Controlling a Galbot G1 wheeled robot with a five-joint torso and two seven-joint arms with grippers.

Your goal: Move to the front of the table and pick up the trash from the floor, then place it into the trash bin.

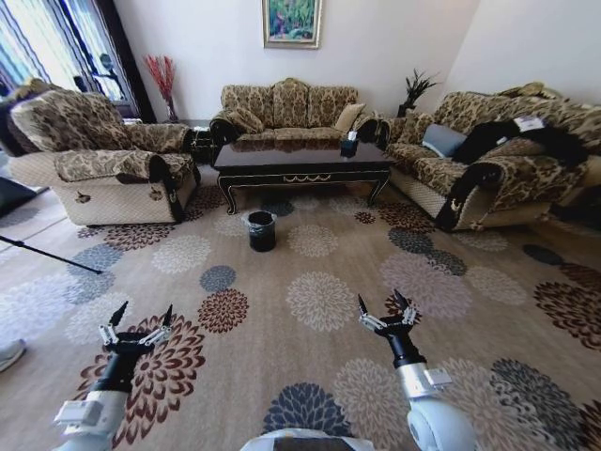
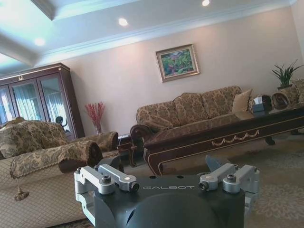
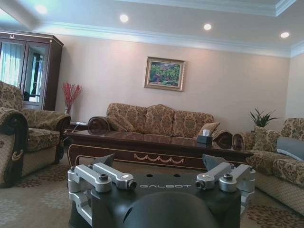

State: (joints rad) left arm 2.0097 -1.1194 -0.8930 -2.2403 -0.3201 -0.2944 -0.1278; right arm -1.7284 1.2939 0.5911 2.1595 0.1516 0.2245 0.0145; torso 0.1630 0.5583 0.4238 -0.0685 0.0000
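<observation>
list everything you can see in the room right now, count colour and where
table: 1, glossy dark brown with gold ornament, centre of the room ahead
trash bin: 1, black, on the carpet in front of the table
tissue box: 1, dark, on the table's right part
sofas: 3, gold-brown patterned, behind the table and to either side
painting: 1, green in a gold frame, on the back wall
red twigs: 1 bunch, back left corner
plant: 1, green, back right corner
cabinet: 1, dark wood with glass doors, left of the sofas
carpet: 1, beige with flower rounds, covering the floor
left gripper: 1, black, fingers open, low above the carpet
right gripper: 1, black, fingers open, low above the carpet
</observation>
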